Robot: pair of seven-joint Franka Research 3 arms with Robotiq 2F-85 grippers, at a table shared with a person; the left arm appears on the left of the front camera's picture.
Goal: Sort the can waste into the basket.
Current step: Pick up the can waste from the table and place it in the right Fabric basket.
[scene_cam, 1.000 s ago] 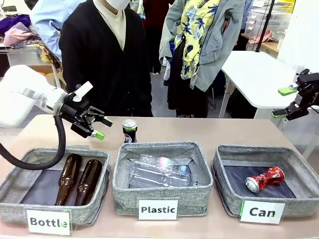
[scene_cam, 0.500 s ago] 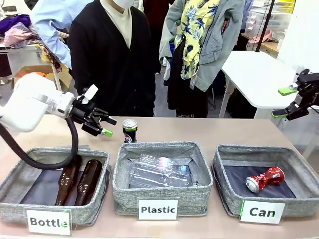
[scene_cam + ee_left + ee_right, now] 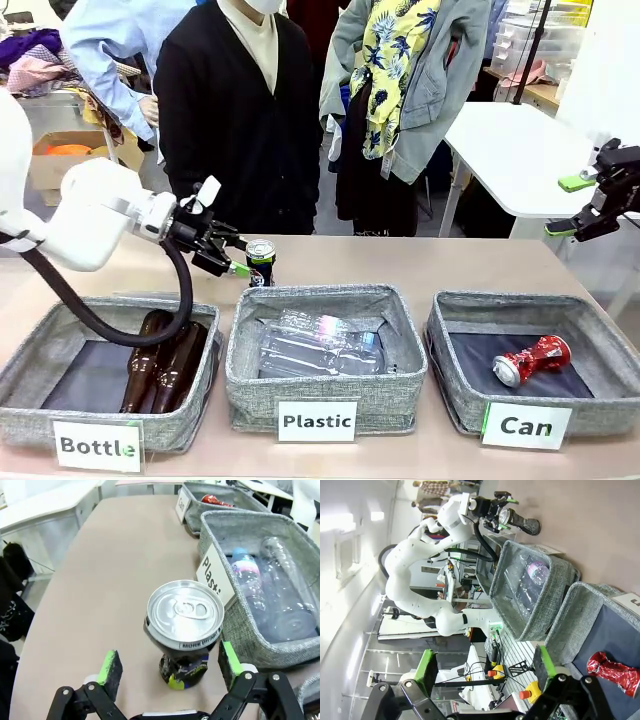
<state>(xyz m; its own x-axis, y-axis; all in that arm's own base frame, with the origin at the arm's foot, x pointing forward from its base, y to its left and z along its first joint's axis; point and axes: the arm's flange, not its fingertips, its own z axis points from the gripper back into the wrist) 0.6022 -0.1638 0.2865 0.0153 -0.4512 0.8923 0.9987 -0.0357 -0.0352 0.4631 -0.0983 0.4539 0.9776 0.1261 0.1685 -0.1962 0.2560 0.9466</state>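
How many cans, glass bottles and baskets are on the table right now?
Cans: 2, black can and red can
Glass bottles: 2
Baskets: 3, Bottle basket, Plastic basket, Can basket
Total: 7

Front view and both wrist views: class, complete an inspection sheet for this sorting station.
Surface: tan table, three labelled grey baskets along the near edge.
Job's things: black can upright on the table behind the Plastic basket; crushed red can lying in the Can basket.
Clutter: two brown bottles in the Bottle basket; clear plastic bottles in the Plastic basket.
End effectors: left end effector open, pads either side of the black can, no contact seen; right end effector open, raised past the table's right edge.
Cables: black hose from the left arm sags over the Bottle basket.
Surroundings: person in dark top at the far side; white table behind.
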